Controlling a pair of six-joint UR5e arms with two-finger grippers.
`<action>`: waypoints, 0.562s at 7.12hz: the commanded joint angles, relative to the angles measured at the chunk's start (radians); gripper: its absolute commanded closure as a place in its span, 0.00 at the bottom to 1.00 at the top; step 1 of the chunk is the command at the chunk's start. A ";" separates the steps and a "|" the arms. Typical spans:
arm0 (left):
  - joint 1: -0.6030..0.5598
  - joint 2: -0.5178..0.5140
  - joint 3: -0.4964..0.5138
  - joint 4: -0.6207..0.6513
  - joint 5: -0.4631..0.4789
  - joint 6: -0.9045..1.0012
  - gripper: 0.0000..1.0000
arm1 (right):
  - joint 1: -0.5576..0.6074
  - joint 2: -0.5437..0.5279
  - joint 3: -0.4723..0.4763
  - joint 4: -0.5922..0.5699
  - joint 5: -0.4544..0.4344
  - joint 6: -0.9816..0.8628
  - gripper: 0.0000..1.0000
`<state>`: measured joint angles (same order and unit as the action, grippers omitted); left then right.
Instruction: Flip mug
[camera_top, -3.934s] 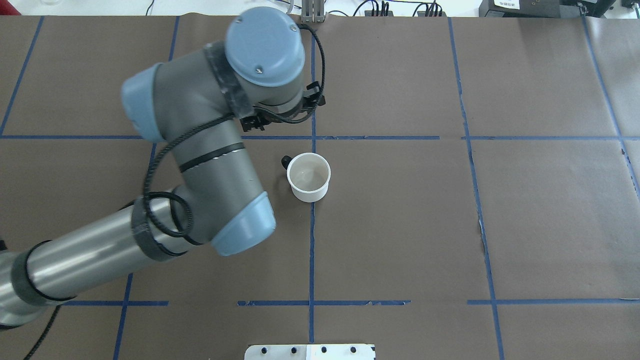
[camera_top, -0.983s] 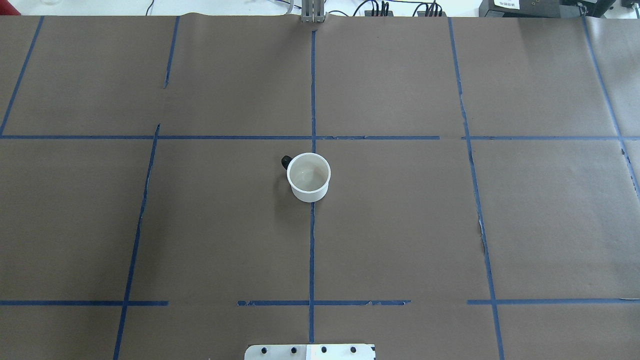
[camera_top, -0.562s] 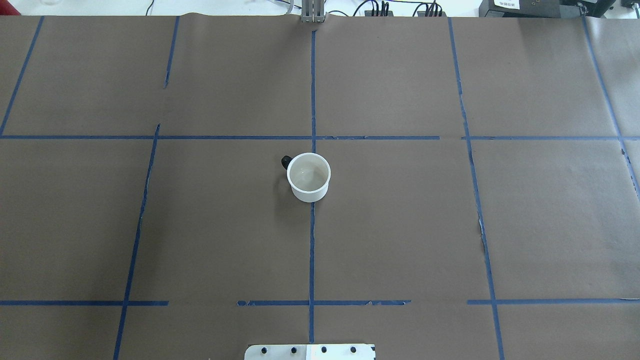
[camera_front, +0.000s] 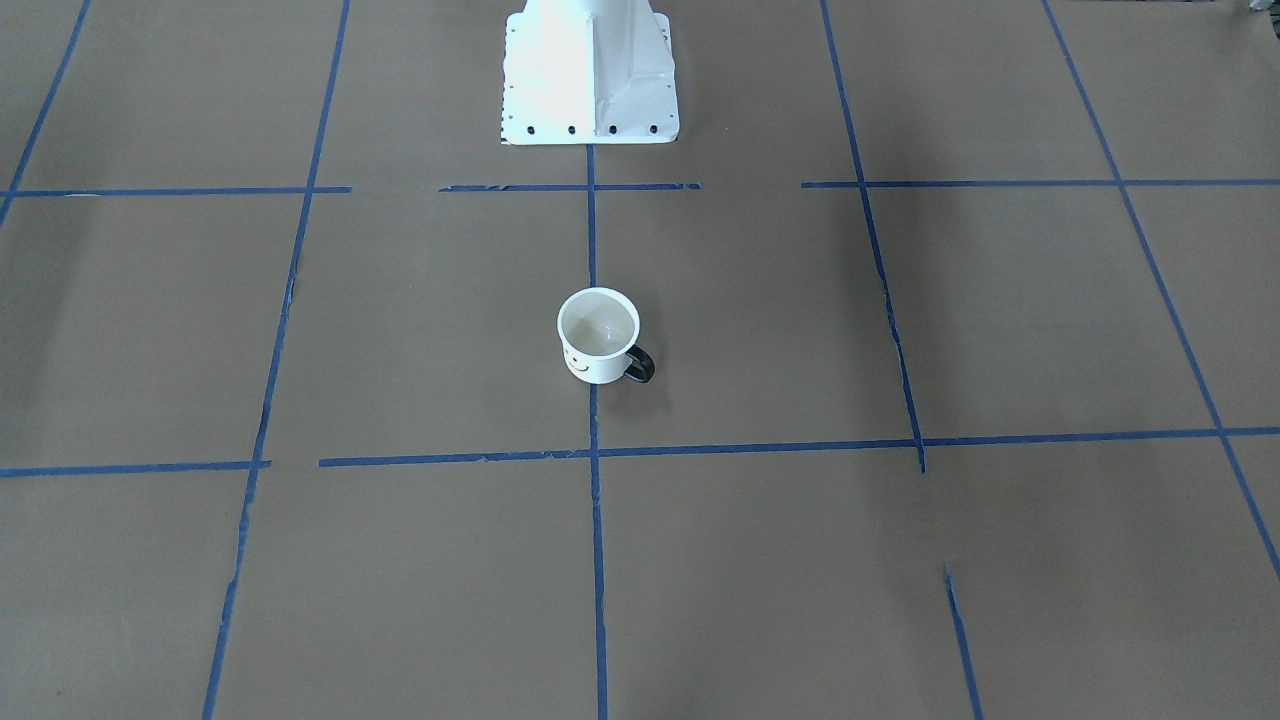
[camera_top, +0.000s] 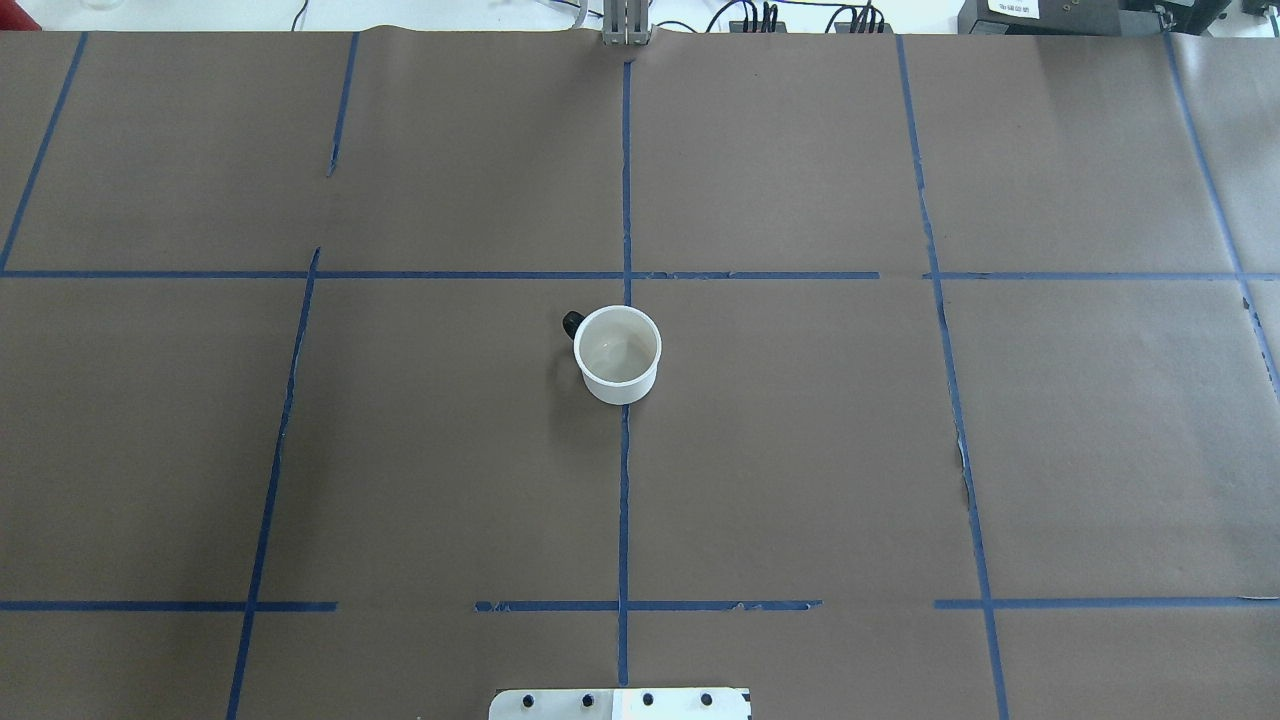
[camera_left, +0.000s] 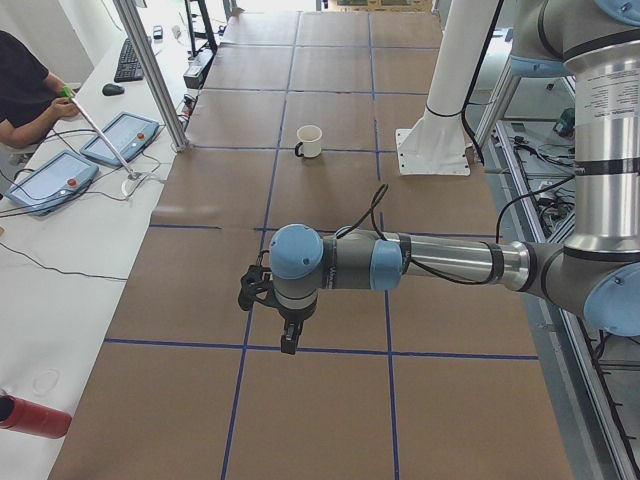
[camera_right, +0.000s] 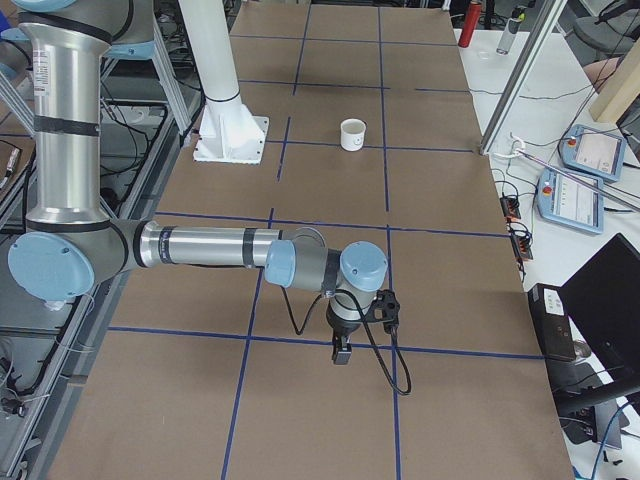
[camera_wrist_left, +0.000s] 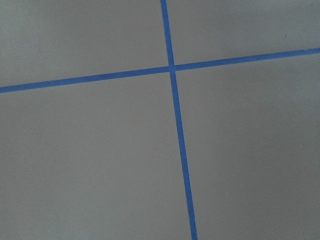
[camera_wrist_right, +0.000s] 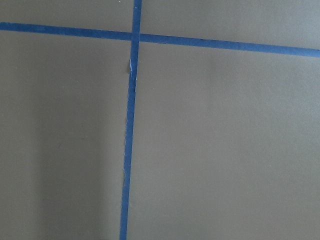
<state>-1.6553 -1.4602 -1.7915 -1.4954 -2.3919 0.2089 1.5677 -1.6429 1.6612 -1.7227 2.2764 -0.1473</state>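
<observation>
Mug (camera_front: 598, 335) stands alone, with no fingers touching it. Whether the left gripper (camera_left: 290, 340) or the right gripper (camera_right: 341, 350) has its fingers spread or closed cannot be told. Each hangs tip-down over brown paper (camera_wrist_left: 90, 160) crossed by blue tape (camera_wrist_left: 176, 115), far out to one side of the white pedestal (camera_front: 590, 70). This is likely a parked pose, well away from the mug. It sits upright, mouth up, in front of the pedestal and apart from it, on the centre tape line, probably so either arm can reach it. Its black handle (camera_front: 641, 365) points toward the robot's left and away from the pedestal. The smiley face (camera_front: 578, 366) also faces away.
</observation>
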 joint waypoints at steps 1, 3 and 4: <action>0.005 -0.026 0.013 0.006 0.002 -0.002 0.00 | 0.000 0.000 0.000 0.000 0.000 0.000 0.00; 0.005 -0.026 0.052 0.006 -0.006 -0.035 0.00 | 0.000 0.000 0.000 0.000 0.000 0.000 0.00; 0.005 -0.032 0.037 0.000 -0.001 -0.218 0.00 | 0.000 0.000 0.000 0.000 0.000 0.000 0.00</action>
<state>-1.6509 -1.4867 -1.7519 -1.4909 -2.3943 0.1412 1.5677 -1.6429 1.6613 -1.7227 2.2764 -0.1473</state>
